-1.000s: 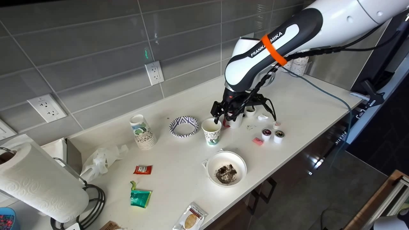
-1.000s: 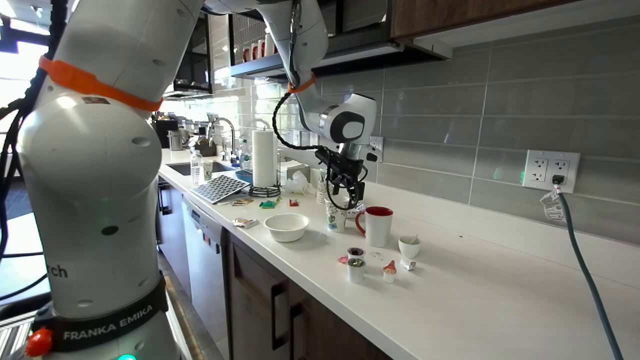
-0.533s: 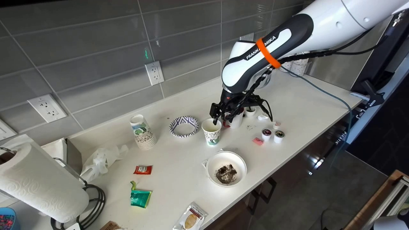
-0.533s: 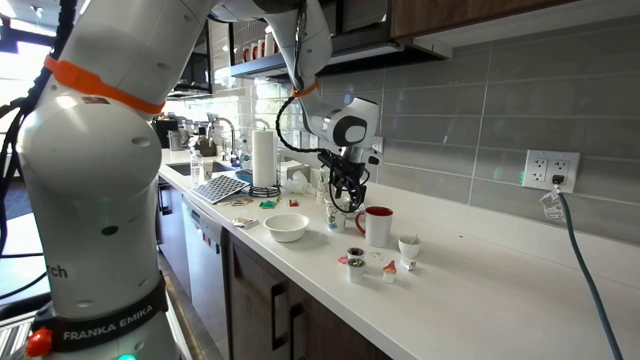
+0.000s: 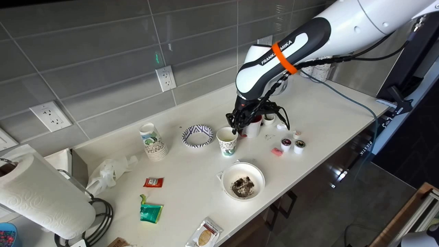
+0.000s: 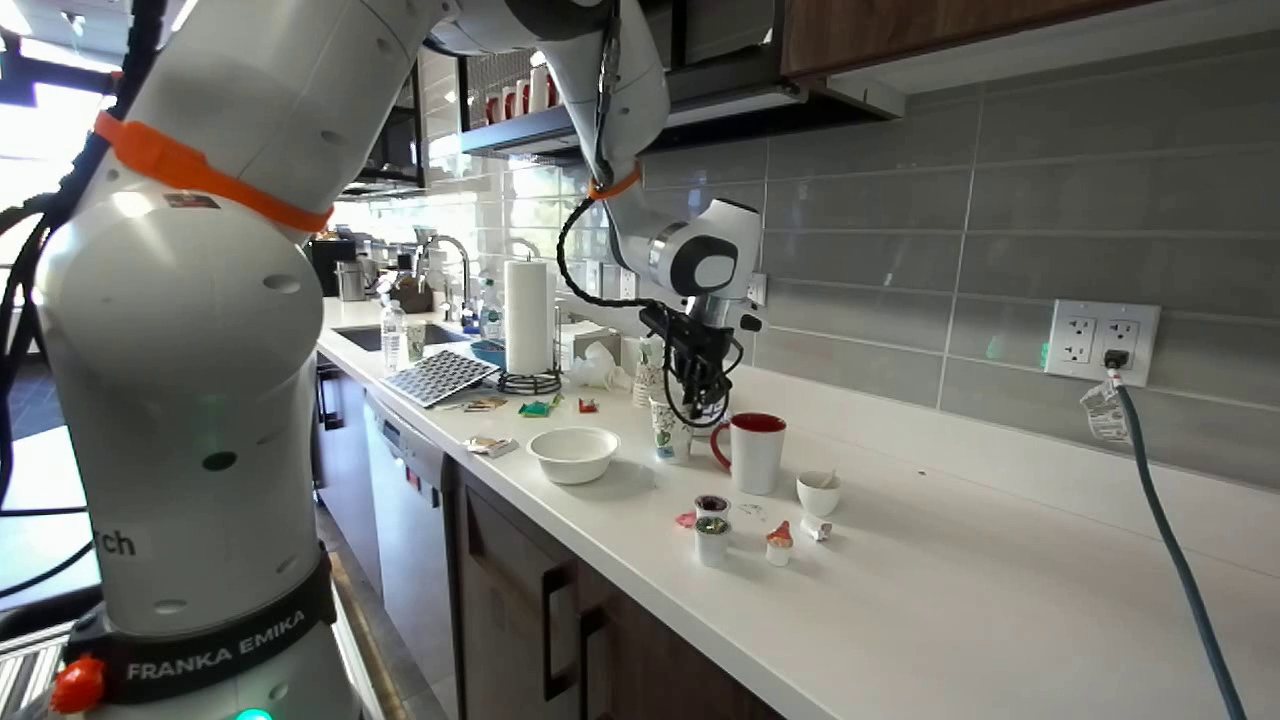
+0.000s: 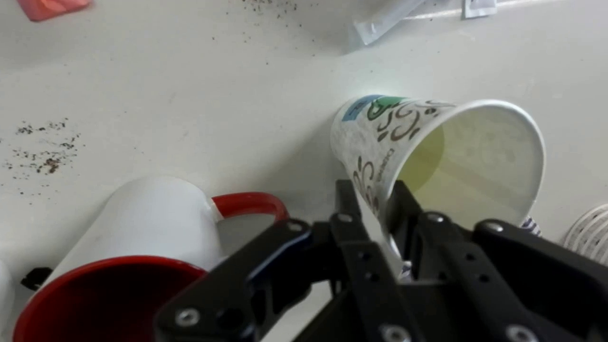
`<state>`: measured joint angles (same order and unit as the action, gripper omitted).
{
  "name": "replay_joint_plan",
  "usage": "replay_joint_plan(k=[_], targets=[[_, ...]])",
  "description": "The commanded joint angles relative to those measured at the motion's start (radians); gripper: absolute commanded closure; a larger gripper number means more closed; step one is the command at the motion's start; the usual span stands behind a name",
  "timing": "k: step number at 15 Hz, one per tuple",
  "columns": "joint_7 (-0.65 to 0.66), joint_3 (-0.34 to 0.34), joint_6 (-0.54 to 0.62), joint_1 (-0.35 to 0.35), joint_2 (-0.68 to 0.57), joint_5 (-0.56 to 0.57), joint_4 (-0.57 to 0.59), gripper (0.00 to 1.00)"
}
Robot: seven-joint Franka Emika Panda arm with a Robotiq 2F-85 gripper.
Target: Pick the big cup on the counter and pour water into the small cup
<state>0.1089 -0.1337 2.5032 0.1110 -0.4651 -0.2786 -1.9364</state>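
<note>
Wrist view: the gripper (image 7: pixel 374 195) is seen with its fingers (image 7: pixel 403 204) set a narrow gap apart. The wall of the paper cup (image 7: pixel 363 137) with green marks is placed between them, so that one finger is found inside the cup and one outside. Whether the wall is touched by them cannot be told. A yellowish area (image 7: pixel 427 159) is seen in the cup, past the tip of the inner finger; if this is liquid, it is not certain. On the side of the outer finger, just beside the gripper, the white mug (image 7: pixel 156 218) with red inside is located, and its red handle (image 7: pixel 249 203) is pointed toward the gripper.

In both exterior views, the paper cup is seen upright on the counter (image 6: pixel 950 590), just beside and below the gripper. In an exterior view, the small white cup (image 6: pixel 818 495) is seen on the far side of the mug from the gripper. The patterned bowl (image 5: pixel 197 128) is located on the opposite side, past the paper cup, and the stack of paper cups (image 5: pixel 154 147) is placed in the same direction, well apart from the gripper. Dark crumbs (image 5: pixel 243 188) are contained in the white bowl (image 5: pixel 236 168), near the gripper and closer to the counter's front edge.
</note>
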Motion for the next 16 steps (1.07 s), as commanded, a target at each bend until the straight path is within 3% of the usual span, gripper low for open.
replay_joint_plan(k=[1,3,5,8,10,11,13,16], targets=[[-0.017,-0.010,-0.023,-0.009,-0.033,-0.001,0.039,1.00],[-0.023,-0.013,-0.025,-0.011,-0.041,-0.003,0.049,1.00],[-0.027,-0.013,-0.033,-0.011,-0.047,-0.001,0.058,0.70],[-0.035,-0.018,-0.034,-0.013,-0.056,-0.003,0.068,0.50],[-0.043,-0.021,-0.033,-0.015,-0.063,-0.005,0.074,0.88],[-0.046,-0.022,-0.033,-0.015,-0.067,-0.005,0.079,0.88],[-0.050,-0.024,-0.032,-0.015,-0.069,-0.004,0.084,1.00],[-0.058,-0.028,-0.033,-0.017,-0.071,-0.007,0.088,1.00]])
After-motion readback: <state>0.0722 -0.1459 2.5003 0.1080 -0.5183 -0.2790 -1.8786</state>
